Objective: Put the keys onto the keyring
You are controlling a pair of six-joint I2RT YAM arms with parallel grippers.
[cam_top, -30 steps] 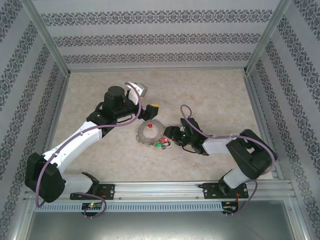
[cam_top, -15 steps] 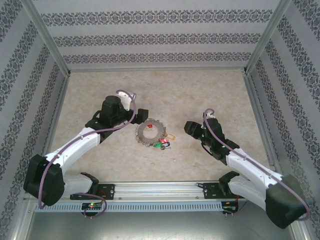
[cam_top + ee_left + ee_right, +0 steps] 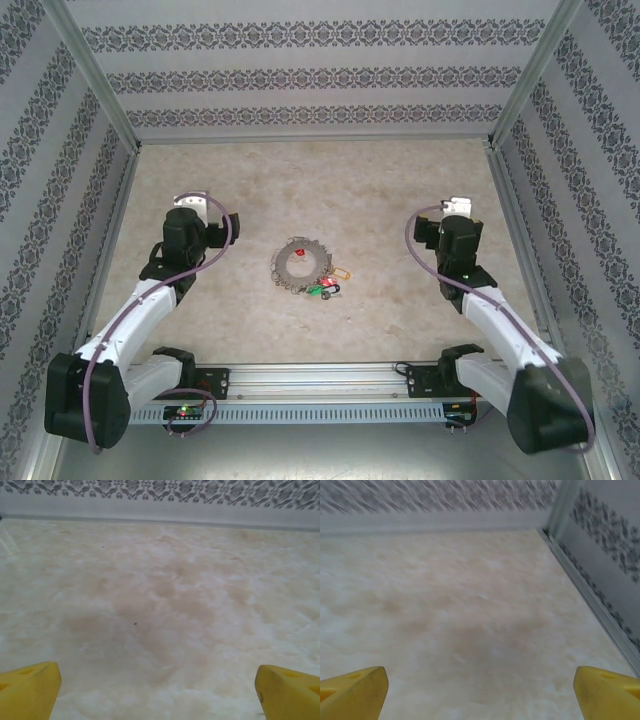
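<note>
The keyring (image 3: pixel 297 266), a round metal ring crowded with silvery keys, lies flat in the middle of the table. At its right edge lie small keys with an orange tag (image 3: pixel 342 272), a red tag (image 3: pixel 333 290) and a green tag (image 3: pixel 318 291); I cannot tell whether they hang on the ring. My left gripper (image 3: pixel 190 205) is well to the left of the ring, and in the left wrist view it (image 3: pixel 157 680) is open over bare table. Far to the right, my right gripper (image 3: pixel 458 207) is also open and empty (image 3: pixel 480 680).
Patterned walls enclose the table on three sides. A metal corner post and wall rail (image 3: pixel 590 595) run close to the right gripper. The arms' base rail (image 3: pixel 320 378) runs along the near edge.
Both arms have drawn away from the keyring, the left one to the left and the right one to the right. The right gripper has opened wide and left the tagged keys beside the ring.
</note>
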